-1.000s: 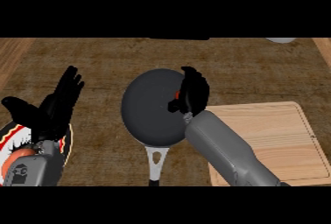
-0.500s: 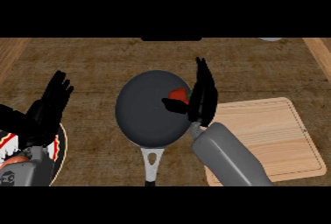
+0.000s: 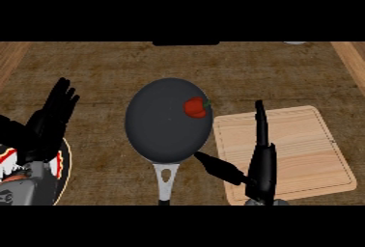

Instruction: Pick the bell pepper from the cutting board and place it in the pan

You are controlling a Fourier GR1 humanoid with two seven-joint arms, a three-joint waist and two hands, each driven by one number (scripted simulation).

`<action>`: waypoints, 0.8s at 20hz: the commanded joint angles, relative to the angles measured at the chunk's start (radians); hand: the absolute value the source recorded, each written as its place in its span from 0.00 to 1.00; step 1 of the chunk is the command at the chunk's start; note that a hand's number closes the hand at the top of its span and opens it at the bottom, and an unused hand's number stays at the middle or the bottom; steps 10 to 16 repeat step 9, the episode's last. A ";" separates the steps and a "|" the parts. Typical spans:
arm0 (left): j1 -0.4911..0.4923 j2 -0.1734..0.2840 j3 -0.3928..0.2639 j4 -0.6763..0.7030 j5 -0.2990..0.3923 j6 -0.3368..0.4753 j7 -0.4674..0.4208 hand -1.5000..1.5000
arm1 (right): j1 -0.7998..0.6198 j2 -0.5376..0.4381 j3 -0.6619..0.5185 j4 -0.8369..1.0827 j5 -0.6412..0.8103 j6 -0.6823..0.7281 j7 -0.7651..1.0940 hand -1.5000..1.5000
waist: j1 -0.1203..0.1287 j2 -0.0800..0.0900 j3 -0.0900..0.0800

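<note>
One bell pepper point(image 3: 196, 107) lies inside the pan point(image 3: 164, 128) near its right rim, so I judge the placing done. I see my right hand point(image 3: 258, 159) released, fingers straight above the cutting board point(image 3: 306, 154); my left hand point(image 3: 51, 120) rests open at the tabletop's left.
</note>
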 commanded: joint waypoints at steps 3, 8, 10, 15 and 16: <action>-0.010 -0.034 -0.028 0.021 -0.030 0.019 -0.035 0.50 | 0.330 -0.173 0.096 -0.308 -0.103 -0.050 -0.205 0.00 | 0.003 0.002 -0.001; 0.011 -0.040 -0.052 -0.094 -0.037 0.031 0.059 0.50 | 0.353 -0.155 0.027 -0.256 -0.144 -0.011 -0.293 0.00 | 0.020 0.004 -0.001; -0.013 -0.017 -0.027 -0.056 -0.036 0.022 0.053 0.50 | 0.384 -0.152 0.029 -0.254 -0.122 -0.024 -0.295 0.00 | 0.019 0.004 -0.001; -0.013 -0.017 -0.027 -0.056 -0.036 0.022 0.053 0.50 | 0.384 -0.152 0.029 -0.254 -0.122 -0.024 -0.295 0.00 | 0.019 0.004 -0.001; -0.013 -0.017 -0.027 -0.056 -0.036 0.022 0.053 0.50 | 0.384 -0.152 0.029 -0.254 -0.122 -0.024 -0.295 0.00 | 0.019 0.004 -0.001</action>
